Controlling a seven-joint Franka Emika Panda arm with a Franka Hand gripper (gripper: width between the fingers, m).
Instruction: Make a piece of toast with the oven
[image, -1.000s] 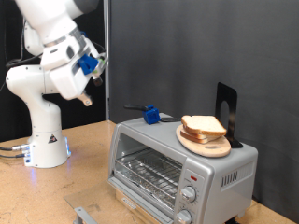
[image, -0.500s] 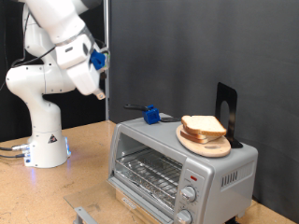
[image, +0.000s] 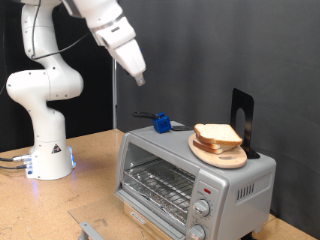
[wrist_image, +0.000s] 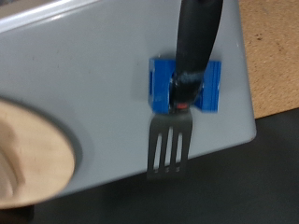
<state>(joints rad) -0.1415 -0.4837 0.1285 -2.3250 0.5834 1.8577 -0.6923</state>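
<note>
The silver-grey oven (image: 238, 186) stands at the exterior view's lower right, its wire rack (image: 156, 184) showing at the front and two knobs beside it. My gripper (image: 139, 74) hangs in the air above the oven's left end, holding nothing. Under it, on the oven top (wrist_image: 84, 65), a black-handled spatula (wrist_image: 172, 149) rests in a blue holder (wrist_image: 211, 86). The wrist view shows none of my fingers. Two stacked bread slices (image: 217, 135) lie on a round wooden plate (image: 203, 150) on the oven. A single piece of toast is out of view.
A black upright stand (image: 242, 118) sits behind the plate on the oven. The white robot base (image: 45, 150) occupies the wooden table's left side. The grey handle of the oven's open glass door shows near the bottom edge. A dark curtain closes the back.
The arm has swung from the exterior view's left towards the right and stretched out, so the gripper now hangs over the spatula and blue holder. Nothing on the oven has moved.
</note>
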